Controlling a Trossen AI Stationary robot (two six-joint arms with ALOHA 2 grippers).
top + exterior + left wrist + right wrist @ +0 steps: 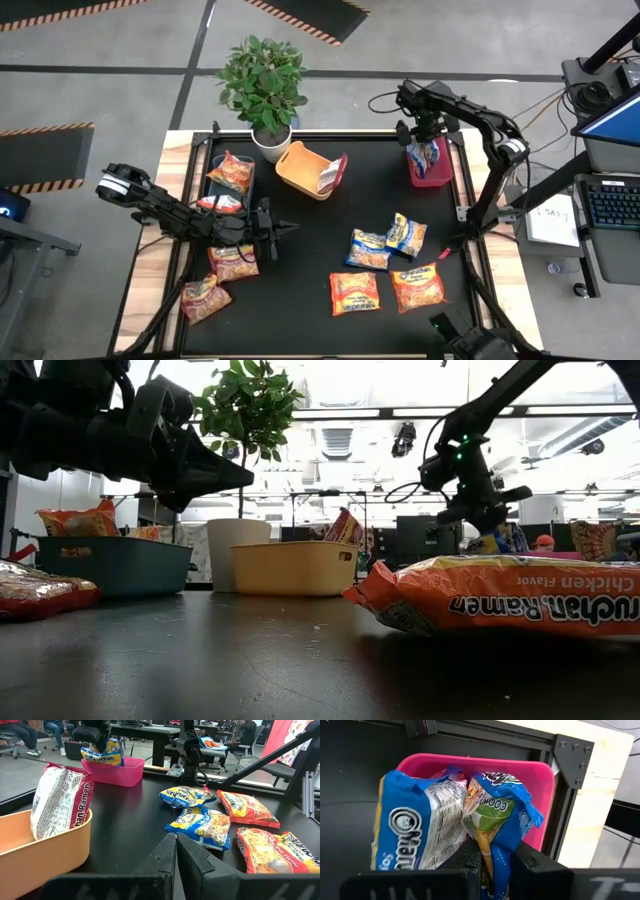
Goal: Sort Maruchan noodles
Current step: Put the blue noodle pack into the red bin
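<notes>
While over the pink bin (pixel 540 785), right gripper (pixel 495 862) pinching blue packet (pixel 495 820).

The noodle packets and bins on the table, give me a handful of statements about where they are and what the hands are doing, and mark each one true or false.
1. The right hand is shut on a blue packet above the red bin. True.
2. The left hand grips an orange packet. False: it is shut on nothing, over bare mat.
3. The orange bin holds one packet, standing on edge. True.
4. Two blue packets lie loose on the black mat. True.
5. The potted plant stands inside the teal bin. False: it stands beside that bin, at the table's far edge.
</notes>
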